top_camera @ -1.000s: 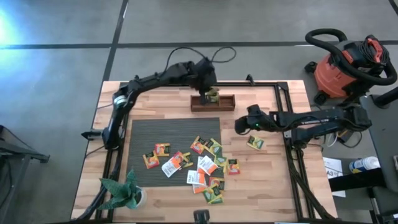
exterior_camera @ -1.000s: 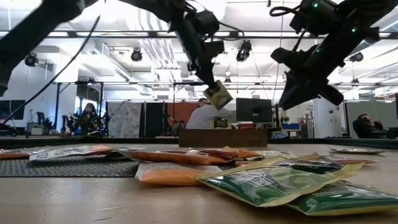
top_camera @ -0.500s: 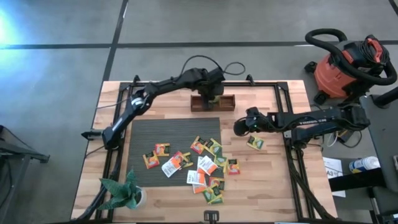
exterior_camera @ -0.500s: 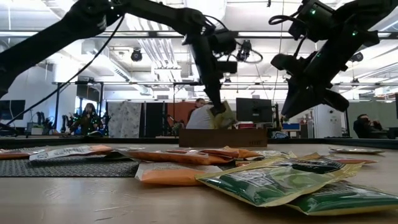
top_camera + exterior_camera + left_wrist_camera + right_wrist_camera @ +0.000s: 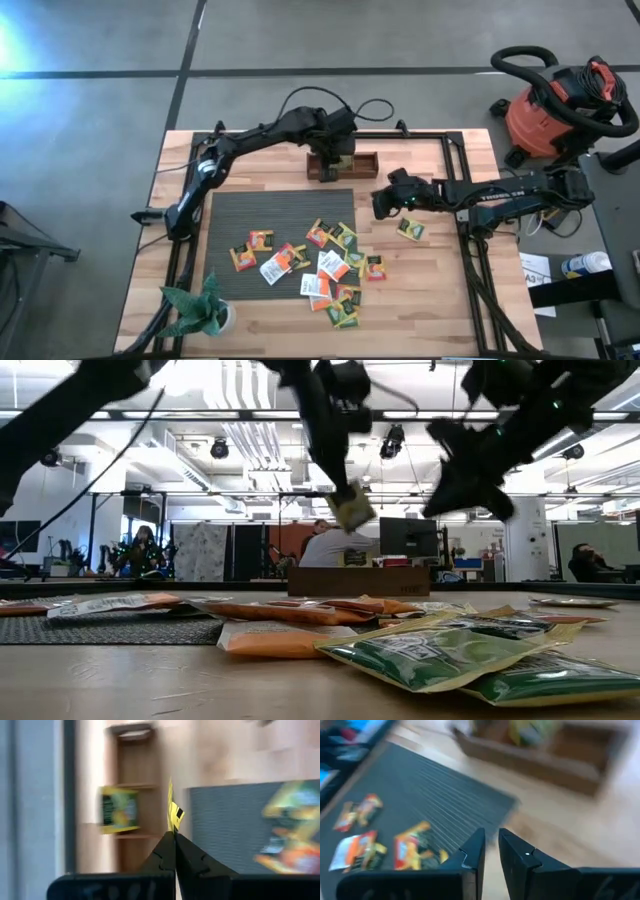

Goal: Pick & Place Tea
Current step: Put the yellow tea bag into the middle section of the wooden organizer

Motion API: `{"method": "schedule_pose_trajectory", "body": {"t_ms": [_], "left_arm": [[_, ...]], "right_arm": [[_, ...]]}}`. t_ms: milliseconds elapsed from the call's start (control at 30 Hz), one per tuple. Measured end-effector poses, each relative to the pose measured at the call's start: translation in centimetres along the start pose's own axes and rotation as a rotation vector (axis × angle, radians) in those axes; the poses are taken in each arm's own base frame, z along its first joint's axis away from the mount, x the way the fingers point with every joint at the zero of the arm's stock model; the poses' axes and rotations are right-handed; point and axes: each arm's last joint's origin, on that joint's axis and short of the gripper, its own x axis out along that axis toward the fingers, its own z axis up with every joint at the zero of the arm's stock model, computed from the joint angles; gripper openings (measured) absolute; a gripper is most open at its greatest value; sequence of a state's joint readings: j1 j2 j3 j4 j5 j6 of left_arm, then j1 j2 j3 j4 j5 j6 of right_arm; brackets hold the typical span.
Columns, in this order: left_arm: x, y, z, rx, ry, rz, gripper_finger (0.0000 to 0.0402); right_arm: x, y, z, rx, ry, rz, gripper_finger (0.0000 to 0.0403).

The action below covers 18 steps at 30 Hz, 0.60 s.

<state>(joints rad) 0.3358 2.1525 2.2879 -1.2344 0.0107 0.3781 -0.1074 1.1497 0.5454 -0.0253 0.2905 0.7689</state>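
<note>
While the left hand [image 5: 333,155] hangs over the wooden tray [image 5: 342,165] at the far edge of the counter [image 5: 440,300], it is clenched on a yellow tea packet [image 5: 173,813], pinched by one edge so that the packet dangles below the fingers; the low view shows that packet [image 5: 351,510] tilted in the air above the tray [image 5: 358,580], not yet down inside it. Gripping by the edge looks sensible, since it leaves the flat packet free to slide upright into a narrow slot. One packet [image 5: 119,810] already stands in a compartment of the tray, just beside the spot where the held one hovers. Nearer than the tray lies the grey mat [image 5: 240,215], and the remaining tea [image 5: 325,265] is scattered across the mat's near right part and the bare wood next to it, with a single packet [image 5: 410,229] lying apart, well right of the mat. To the right of the tray, the right hand [image 5: 381,203] hovers over the counter with its fingers [image 5: 472,852] a narrow gap apart and nothing between them, moving up and to the left.
</note>
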Motion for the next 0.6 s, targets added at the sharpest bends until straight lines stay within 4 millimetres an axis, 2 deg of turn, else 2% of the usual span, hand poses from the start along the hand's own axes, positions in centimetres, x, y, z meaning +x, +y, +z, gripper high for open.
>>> {"method": "schedule_pose_trajectory", "body": {"t_ms": [133,333,433,600], "left_arm": [[-2.3,-2.6,0.2,0.015,-0.012,-0.084,0.0000],[-3.0,-5.6,0.7,0.096,-0.006,-0.120,0.0000],[-3.0,-6.4,1.1,0.121,-0.026,-0.117,0.0000],[-3.0,-6.4,1.4,0.125,-0.054,-0.107,0.0000]], "right_arm": [[-0.5,1.7,2.0,-0.209,-0.110,0.082,0.0054],[-1.4,3.7,4.2,-0.402,-0.155,0.166,0.0054],[-1.7,4.1,4.7,-0.443,-0.148,0.176,0.0054],[-1.8,4.2,4.8,-0.454,-0.121,0.177,0.0054]]}}
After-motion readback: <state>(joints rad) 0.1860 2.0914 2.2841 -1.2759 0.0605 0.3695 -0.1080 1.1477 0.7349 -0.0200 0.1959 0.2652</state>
